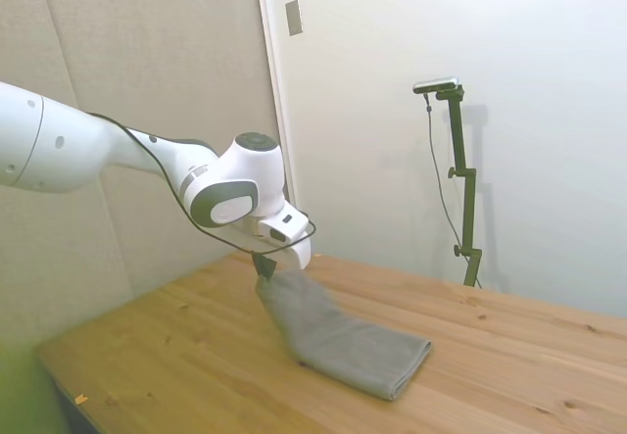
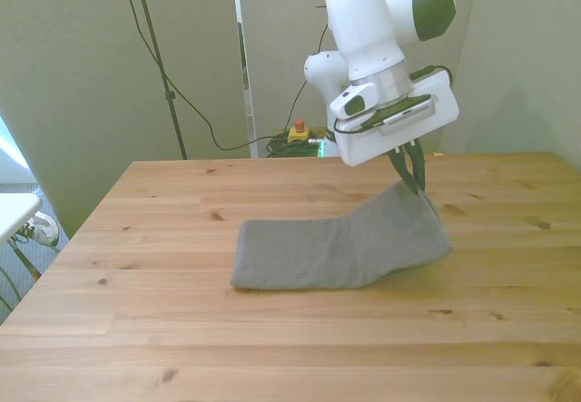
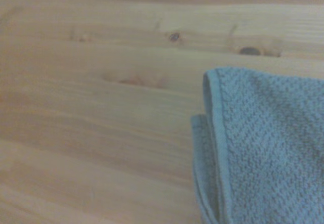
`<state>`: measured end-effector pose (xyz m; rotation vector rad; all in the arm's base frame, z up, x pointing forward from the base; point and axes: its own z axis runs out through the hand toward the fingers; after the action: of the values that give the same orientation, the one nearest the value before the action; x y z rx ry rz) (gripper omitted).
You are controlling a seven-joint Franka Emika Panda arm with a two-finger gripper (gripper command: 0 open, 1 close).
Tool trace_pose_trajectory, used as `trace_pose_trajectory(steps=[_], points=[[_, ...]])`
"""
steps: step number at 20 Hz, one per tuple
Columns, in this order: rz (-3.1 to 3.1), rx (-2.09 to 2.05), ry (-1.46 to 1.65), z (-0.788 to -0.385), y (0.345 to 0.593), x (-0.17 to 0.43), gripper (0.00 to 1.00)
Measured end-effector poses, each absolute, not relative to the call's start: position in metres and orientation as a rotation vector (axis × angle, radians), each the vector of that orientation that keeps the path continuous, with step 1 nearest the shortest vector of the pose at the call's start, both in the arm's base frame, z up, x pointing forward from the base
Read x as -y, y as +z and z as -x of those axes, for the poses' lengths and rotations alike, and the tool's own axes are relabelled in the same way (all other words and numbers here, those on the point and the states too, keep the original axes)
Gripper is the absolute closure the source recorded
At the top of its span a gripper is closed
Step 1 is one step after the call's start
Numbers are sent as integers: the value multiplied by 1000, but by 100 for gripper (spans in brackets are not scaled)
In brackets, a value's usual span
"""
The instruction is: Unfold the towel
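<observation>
We start with the wooden table point(image 2: 136, 329), which carries only the towel point(image 2: 336, 248); its boards lie bare around the cloth in the side and front views, so nothing on the surface stands in the way. The white arm point(image 1: 88, 150) reaches in low from the side view's left, its wrist tilted over the cloth. The towel, grey and folded, lies near the middle of the table: most of it rests flat, while the end toward the front view's right is lifted clear of the wood and rises to the gripper point(image 2: 413, 171). We read the dark fingers as pressed together on that raised edge, pinching it, though whether they hold one layer or the whole stack we cannot tell. The wrist view shows a hemmed corner with at least two layers lying together over the boards. We judge the step in hand to be the lift and peel of the fold, only begun. The next move seems to call for carrying the pinched edge up and across toward the front view's right, away from the flat part, so the layers part. The risk we see is that the whole towel drags along instead of opening, since nothing pins the far end down.
</observation>
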<state>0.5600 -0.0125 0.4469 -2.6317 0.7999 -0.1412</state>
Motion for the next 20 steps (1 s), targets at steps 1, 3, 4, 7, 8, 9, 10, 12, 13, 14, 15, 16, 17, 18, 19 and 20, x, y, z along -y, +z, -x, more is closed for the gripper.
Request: trace_pose_trajectory(steps=[1, 3, 4, 7, 8, 9, 10, 12, 13, 14, 15, 16, 17, 18, 19, 20], points=[[2661, -762, -126, -557, 439, 9, 0], [2703, -727, -93, -552, 423, 10, 0], [2708, -726, -81, -551, 418, 11, 0], [2712, -724, -51, -550, 412, 15, 0], [2712, -723, -52, -550, 413, 16, 0], [2711, -722, -54, -550, 414, 16, 0], [2707, -720, -59, -551, 415, 17, 0], [2683, -723, -72, -553, 420, 17, 0], [2666, -726, -80, -554, 423, 18, 0], [2655, -729, -86, -555, 425, 20, 0], [2652, -731, -92, -555, 427, 21, 0], [2650, -734, -95, -555, 428, 23, 0], [2649, -738, -98, -555, 429, 24, 0], [2655, -762, -99, -555, 430, 26, 0], [2677, -817, -97, -555, 430, 29, 0], [2703, -878, -101, -557, 431, 33, 0]])
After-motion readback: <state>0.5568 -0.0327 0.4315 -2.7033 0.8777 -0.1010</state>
